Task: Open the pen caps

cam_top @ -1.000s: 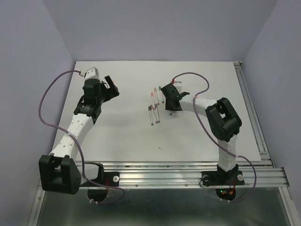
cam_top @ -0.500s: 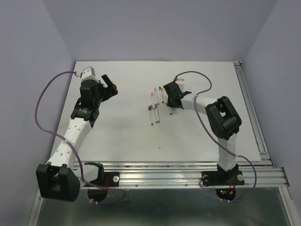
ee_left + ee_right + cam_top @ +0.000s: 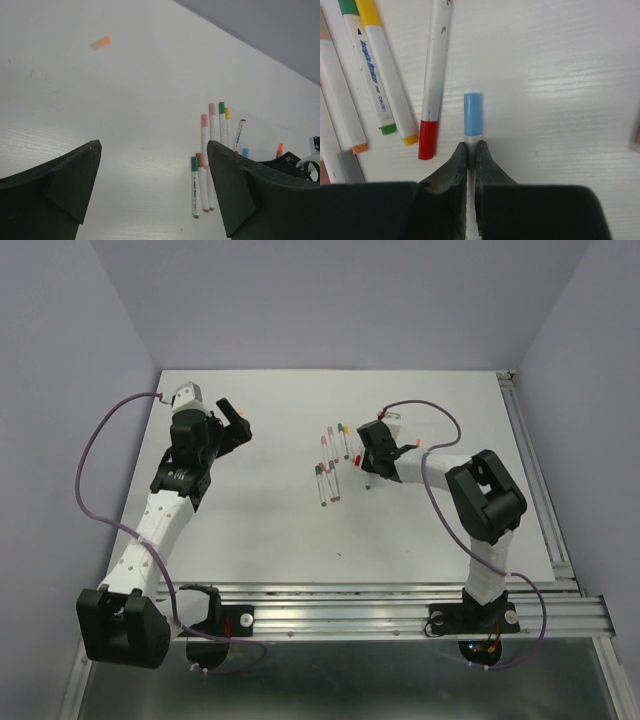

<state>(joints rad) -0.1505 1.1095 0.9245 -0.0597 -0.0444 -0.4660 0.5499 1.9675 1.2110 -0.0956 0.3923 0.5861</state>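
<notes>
Blue cap (image 3: 473, 114) juts past the right claw (image 3: 473, 150), which has just pinched shut from half-open on the blue-capped pen (image 3: 472, 137) lying on the counter (image 3: 560, 75) beside the other pens (image 3: 380, 90). Left claw (image 3: 152, 150) gapes empty, well apart. Cap still on; a pull looks next.

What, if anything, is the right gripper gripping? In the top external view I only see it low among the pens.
Observer: In the right wrist view, the right gripper is shut on the white barrel of a blue-capped pen. The cap is on and pokes out past the fingertips.
Operator: And the other arm?
Observer: Its wrist view shows the left gripper open, with only table and a few pens in view between its fingers.
Operator: Any cap off?
Observer: One loose orange cap lies alone, well apart from the pens.
</notes>
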